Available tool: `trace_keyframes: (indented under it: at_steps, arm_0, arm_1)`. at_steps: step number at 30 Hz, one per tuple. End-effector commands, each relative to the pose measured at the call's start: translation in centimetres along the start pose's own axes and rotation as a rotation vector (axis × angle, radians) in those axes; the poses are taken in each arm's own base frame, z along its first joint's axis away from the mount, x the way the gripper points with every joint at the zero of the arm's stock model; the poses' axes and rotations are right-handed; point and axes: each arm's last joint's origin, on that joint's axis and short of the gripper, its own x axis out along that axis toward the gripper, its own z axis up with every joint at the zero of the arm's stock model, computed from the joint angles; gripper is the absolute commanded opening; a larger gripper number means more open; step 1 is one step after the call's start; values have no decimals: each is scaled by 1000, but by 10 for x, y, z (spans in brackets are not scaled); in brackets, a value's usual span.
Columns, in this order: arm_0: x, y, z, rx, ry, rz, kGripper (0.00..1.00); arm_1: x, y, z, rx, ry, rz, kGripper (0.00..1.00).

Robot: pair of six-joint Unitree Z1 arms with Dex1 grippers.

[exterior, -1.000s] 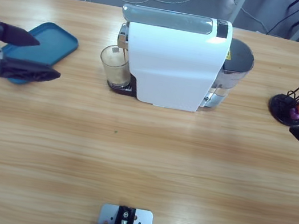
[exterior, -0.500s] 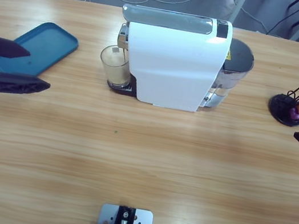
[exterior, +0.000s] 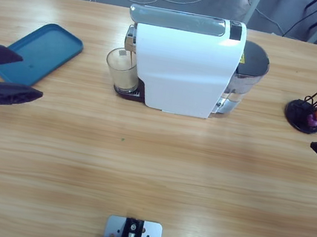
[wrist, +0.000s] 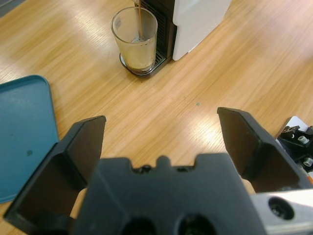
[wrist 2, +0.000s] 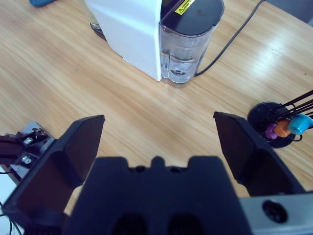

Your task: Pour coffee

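Wooden worktop (exterior: 150, 166) carries everything here, and the biggest thing on it is the white coffee machine (exterior: 183, 64), well ahead of both sets of jaws. Its clear water tank (wrist 2: 188, 46) shows straight ahead in the right wrist view. Under its spout stands the glass cup (wrist: 135, 41), partly filled, with a thin brown stream running into it. My judgement is that the pour is under way, and doing it well means leaving the cup alone on the drip grid until the stream stops; any nudge now would spill. Once the flow ends, a level approach at mid-height of the glass would suit, since its walls look smooth and slippery.

Just beside the left jaws lies a blue tray (exterior: 38, 53), bare in the part that shows. A black capsule stand (exterior: 306, 114) with coloured capsules sits near the right jaws.

Left gripper (exterior: 6, 74) hangs low over the worktop at its left edge, jaws spread wide and holding nothing, pointed toward the cup. Right gripper (wrist 2: 159, 142) waits at the right edge, jaws likewise wide apart and empty.
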Motion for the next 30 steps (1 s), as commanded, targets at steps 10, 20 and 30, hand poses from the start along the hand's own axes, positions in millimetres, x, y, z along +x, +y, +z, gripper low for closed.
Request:
trace_keyframes:
  at_steps: [10, 20, 30]
  arm_0:
    - [10, -1, -11, -2, 49, -25, 1000]
    - [16, 0, -12, -6, 75, -26, 991]
    - [14, 0, -12, -4, 69, -19, 991]
  arm_1:
    - [-2, 4, 0, 1, 0, 52, 1000]
    - [-2, 5, -1, -2, 4, 80, 1000]
    - [-3, 6, -2, -5, 7, 95, 1000]
